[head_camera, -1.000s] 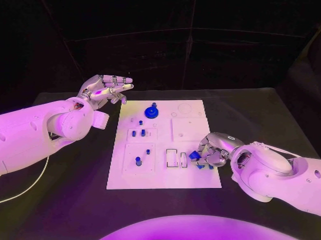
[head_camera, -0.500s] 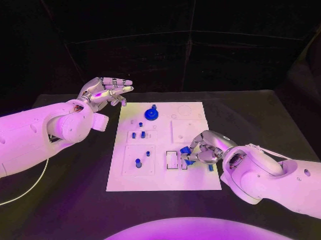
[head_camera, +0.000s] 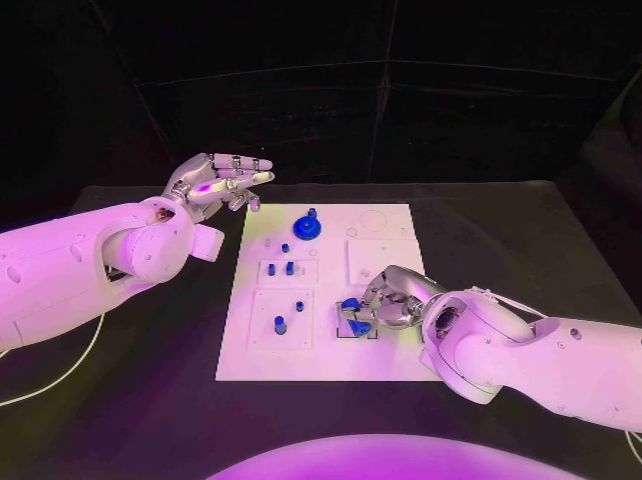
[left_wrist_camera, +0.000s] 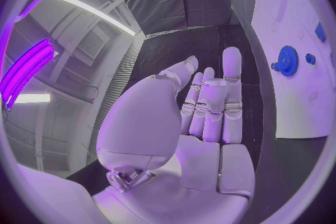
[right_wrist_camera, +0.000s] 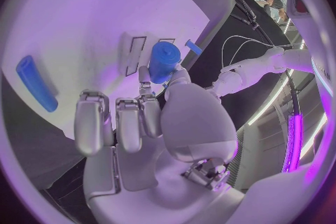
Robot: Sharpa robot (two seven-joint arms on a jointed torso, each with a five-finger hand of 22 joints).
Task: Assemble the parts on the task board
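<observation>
My right hand (head_camera: 383,300) holds a blue peg (right_wrist_camera: 164,61) over the white task board (head_camera: 393,355). My left hand (head_camera: 217,180) is empty, fingers close together and partly curled, beside the board.

1. Left arm (head_camera: 76,265): smooth white shell with rounded, bulbous segments and a large domed joint housing near the wrist.
2. Right arm (head_camera: 552,355): same white shell; a dark ring seam circles the wrist housing, and small dark round marks dot the forearm cover.
3. Left hand (head_camera: 217,180): silver, segmented fingers with paler rounded tips; in the left wrist view its palm (left_wrist_camera: 175,140) is a smooth pale plate.
4. Right hand (head_camera: 386,300): silver, blocky finger segments; exposed metal linkage at the thumb base (right_wrist_camera: 203,171).
5. Cable (head_camera: 47,375): thin, pale, trailing beneath the left arm.
</observation>
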